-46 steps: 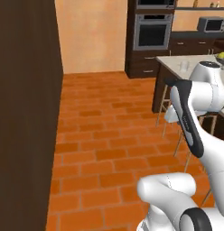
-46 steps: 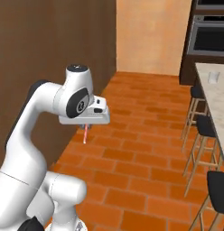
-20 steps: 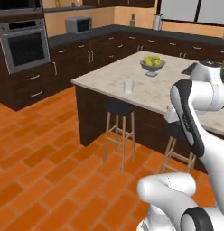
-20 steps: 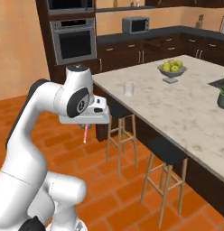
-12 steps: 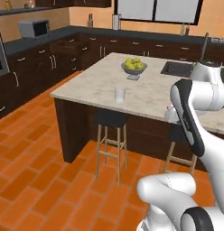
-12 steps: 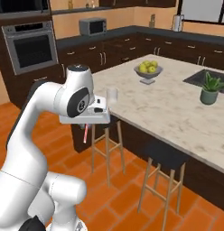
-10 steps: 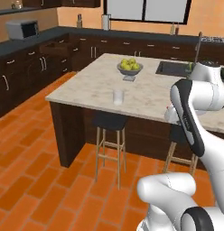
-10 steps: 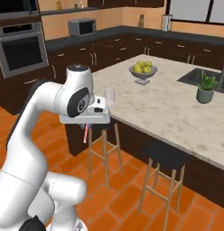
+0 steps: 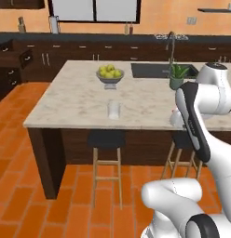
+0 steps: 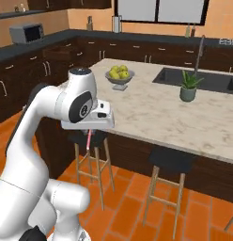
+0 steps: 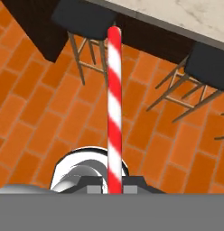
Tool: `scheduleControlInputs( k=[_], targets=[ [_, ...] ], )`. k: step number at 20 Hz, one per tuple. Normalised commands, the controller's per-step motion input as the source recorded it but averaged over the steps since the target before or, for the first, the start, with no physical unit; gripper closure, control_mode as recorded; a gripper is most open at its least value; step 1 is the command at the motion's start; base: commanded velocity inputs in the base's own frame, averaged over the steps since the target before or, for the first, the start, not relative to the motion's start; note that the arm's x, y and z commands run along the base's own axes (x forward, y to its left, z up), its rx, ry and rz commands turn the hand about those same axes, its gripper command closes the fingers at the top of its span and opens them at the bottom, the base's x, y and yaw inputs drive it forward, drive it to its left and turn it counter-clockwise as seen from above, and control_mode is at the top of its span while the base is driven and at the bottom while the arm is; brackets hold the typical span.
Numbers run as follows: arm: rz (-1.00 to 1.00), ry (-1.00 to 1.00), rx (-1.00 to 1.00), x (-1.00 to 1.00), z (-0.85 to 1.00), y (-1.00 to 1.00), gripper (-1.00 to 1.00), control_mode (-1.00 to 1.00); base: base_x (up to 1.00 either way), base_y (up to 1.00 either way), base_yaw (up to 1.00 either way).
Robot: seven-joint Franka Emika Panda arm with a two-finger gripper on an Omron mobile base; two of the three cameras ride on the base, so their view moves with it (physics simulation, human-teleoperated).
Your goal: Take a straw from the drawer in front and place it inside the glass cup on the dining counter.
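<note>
A: Where is the straw?

B: Clenched in the hand. In the hand view the striped stick rises straight up from between the fingertips, and in the right base view it hangs below the hand, pointing at the brick floor.

A: And the cup?

B: Upright on the counter, near its near edge, with the fruit bowl farther back and the plant off to the right. The hand sits higher than the countertop, out in front of the stools.

A: What could go wrong?

B: The straw is thin and gripped only at one end, so a quick swing might twist it in the grip or let it slip. It also has to come up over the counter edge; lifted too late, its tip would catch the marble or a stool. And the cup is light and close to the edge, so a straw coming in off-centre could tip it or push it off.

A: Is the cup empty?

B: It looks so, but it is small in the left base view; I can't be sure.
</note>
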Motion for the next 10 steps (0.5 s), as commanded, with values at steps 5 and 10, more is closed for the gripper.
scheduleControlInputs(
  k=[5,10],
  targets=[
    [0.0,0.0,0.0,0.0,0.0,0.0,1.0,1.0,0.85,0.43,-0.43],
    [0.0,0.0,0.0,0.0,0.0,0.0,1.0,1.0,0.85,0.7,-0.36]
  ],
)
